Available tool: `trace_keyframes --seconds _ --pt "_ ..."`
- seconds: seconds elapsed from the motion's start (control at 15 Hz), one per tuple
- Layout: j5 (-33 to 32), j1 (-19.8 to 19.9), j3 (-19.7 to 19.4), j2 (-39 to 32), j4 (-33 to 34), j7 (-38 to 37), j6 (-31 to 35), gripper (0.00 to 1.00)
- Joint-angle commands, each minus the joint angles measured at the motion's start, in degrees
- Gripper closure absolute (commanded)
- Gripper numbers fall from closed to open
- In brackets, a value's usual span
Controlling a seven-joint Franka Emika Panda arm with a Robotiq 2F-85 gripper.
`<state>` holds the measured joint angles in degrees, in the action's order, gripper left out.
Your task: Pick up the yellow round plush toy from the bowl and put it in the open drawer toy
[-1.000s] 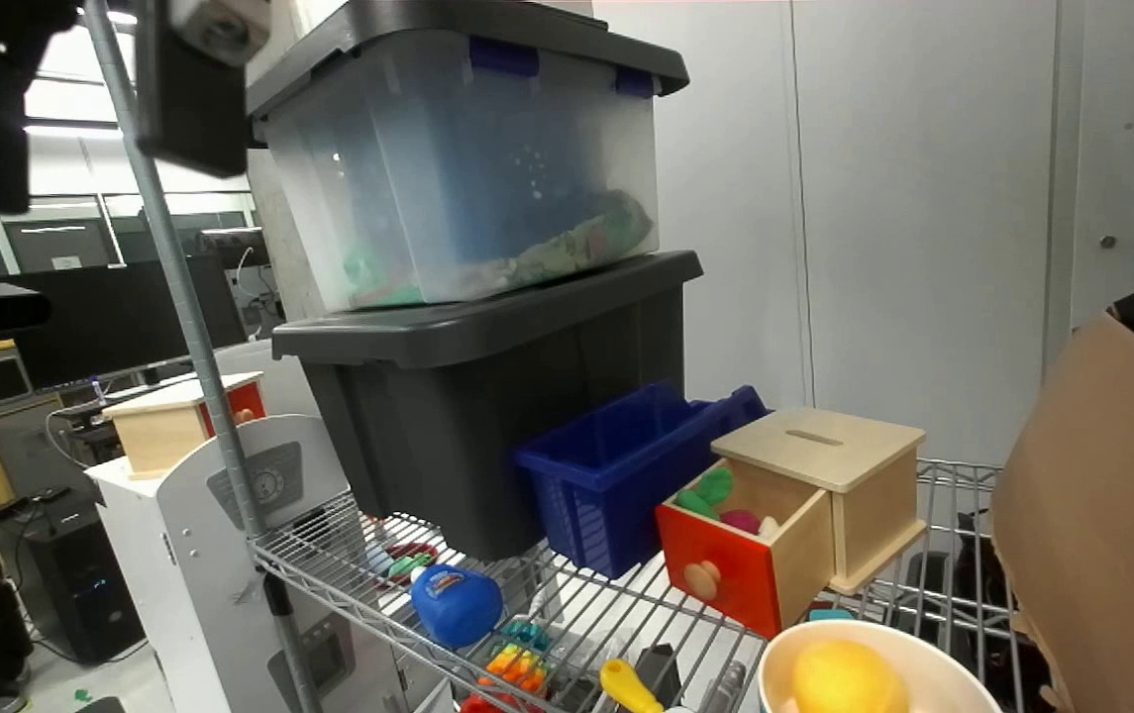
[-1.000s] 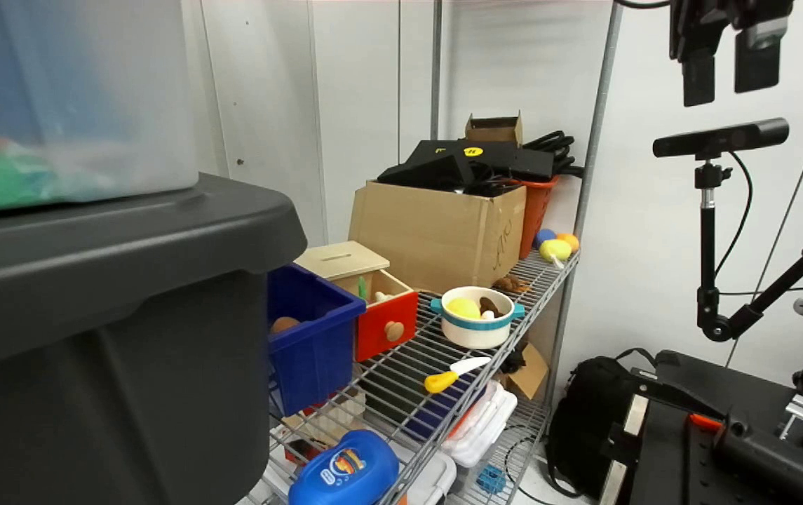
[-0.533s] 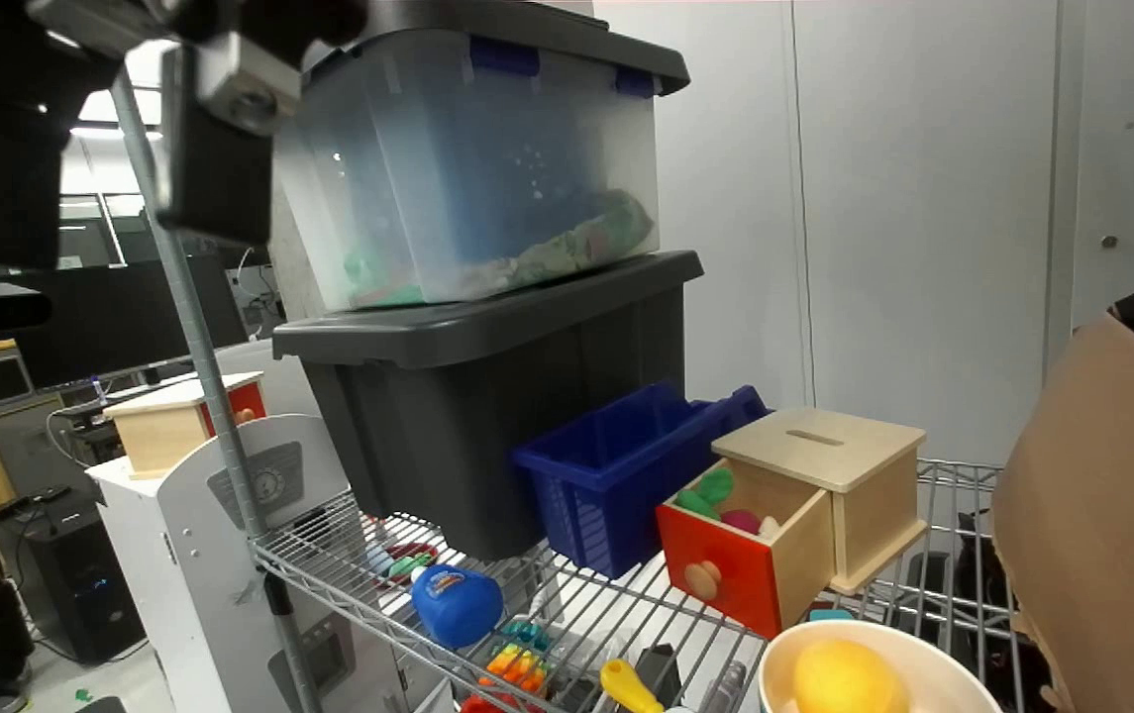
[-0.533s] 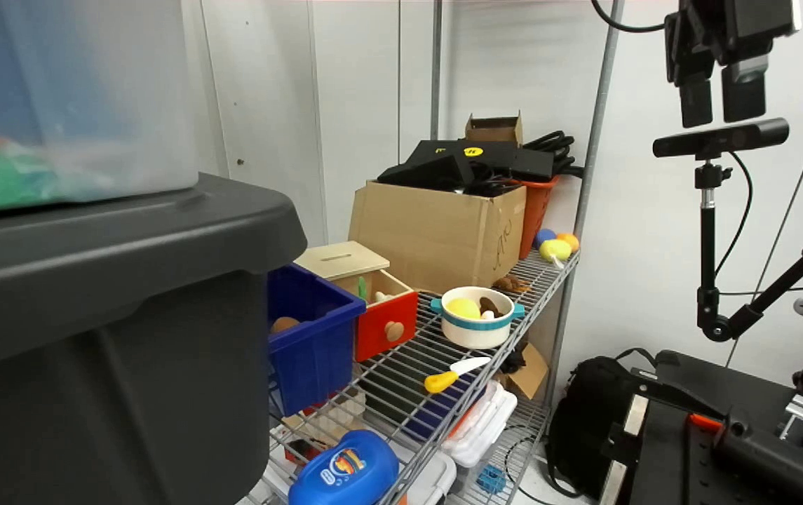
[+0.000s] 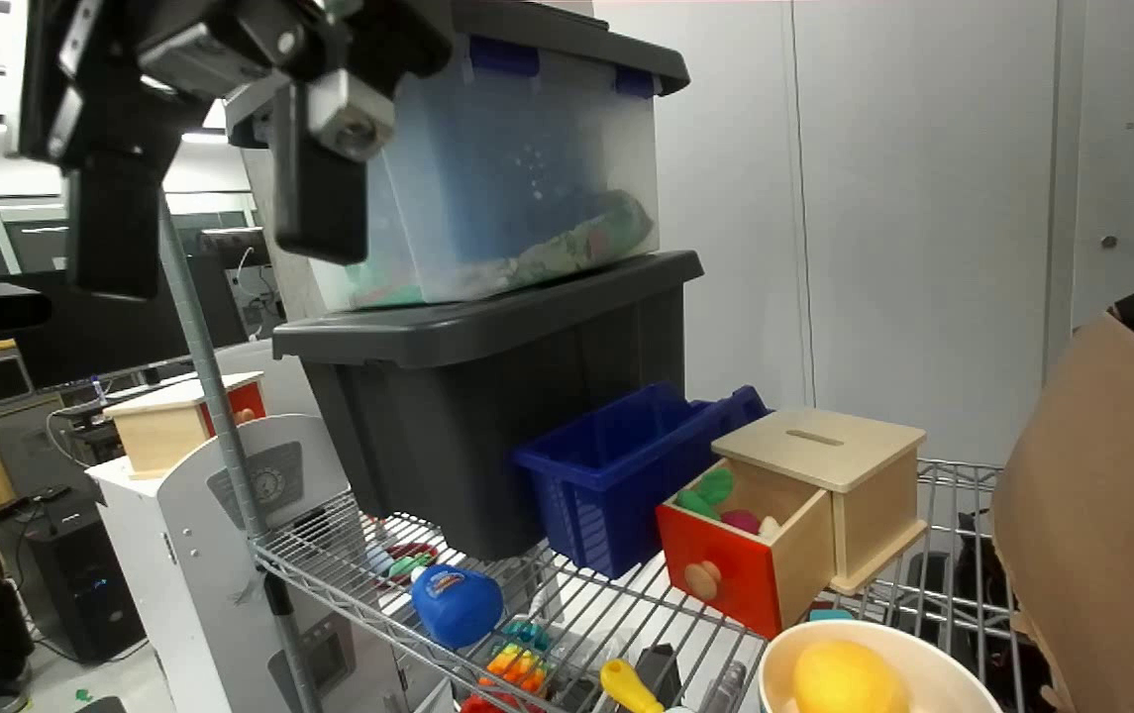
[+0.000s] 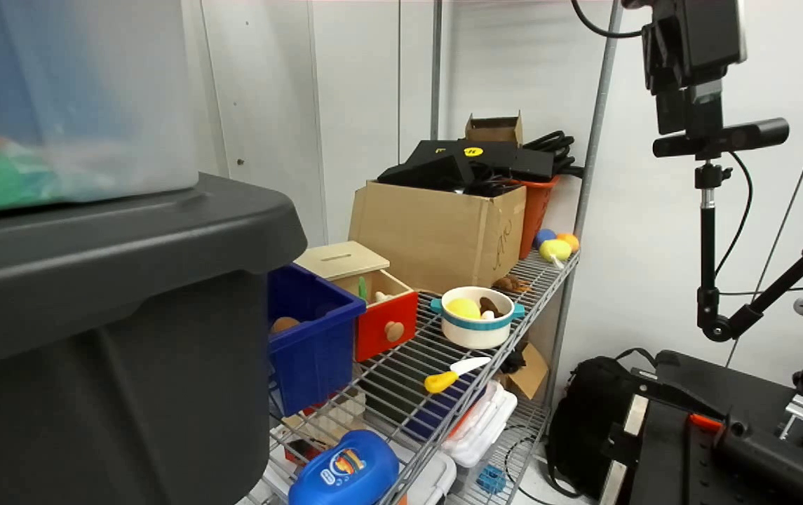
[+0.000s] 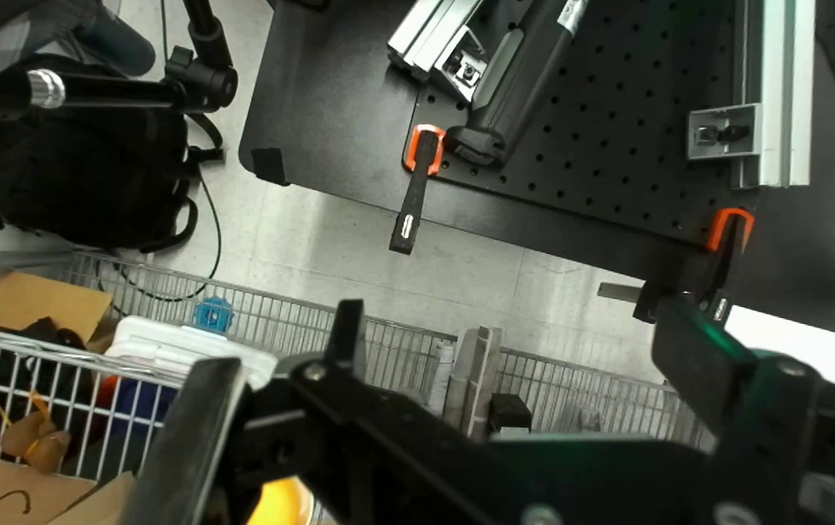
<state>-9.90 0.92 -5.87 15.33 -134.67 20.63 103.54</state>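
The yellow round plush toy (image 5: 846, 678) sits in the cream bowl (image 5: 945, 675). In an exterior view the toy (image 6: 462, 308) shares the bowl (image 6: 475, 337) with a brown thing and a small white thing. The open drawer toy (image 5: 829, 451) stands behind the bowl with its red drawer pulled out; several small things lie inside the drawer. It also shows in an exterior view (image 6: 386, 326). My gripper (image 5: 218, 269) is open and empty, high above the shelf and away from the bowl. In the wrist view, part of the toy (image 7: 275, 504) shows under the gripper (image 7: 508, 321).
A blue bin (image 5: 576, 495) stands beside the drawer toy. Stacked storage boxes (image 5: 467, 416) rise next to it. A cardboard box (image 6: 429, 224) stands behind the bowl. A yellow-handled knife (image 6: 443, 381) and a blue bottle (image 6: 345, 470) lie on the wire shelf (image 6: 401, 382).
My gripper has moved right and lower in an exterior view, and left and lower in an exterior view, staying open. The toy, bowl and drawer toy have not moved.
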Motion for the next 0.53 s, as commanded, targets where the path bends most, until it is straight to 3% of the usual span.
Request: trace_keyframes --seconds 0.0,0.47 --pt "-1.44 0.64 0.1 -1.49 0.68 0.05 2.78 0.0" --pt "-0.22 1.01 -1.02 -1.61 -1.2 5.24 11.4 0.0"
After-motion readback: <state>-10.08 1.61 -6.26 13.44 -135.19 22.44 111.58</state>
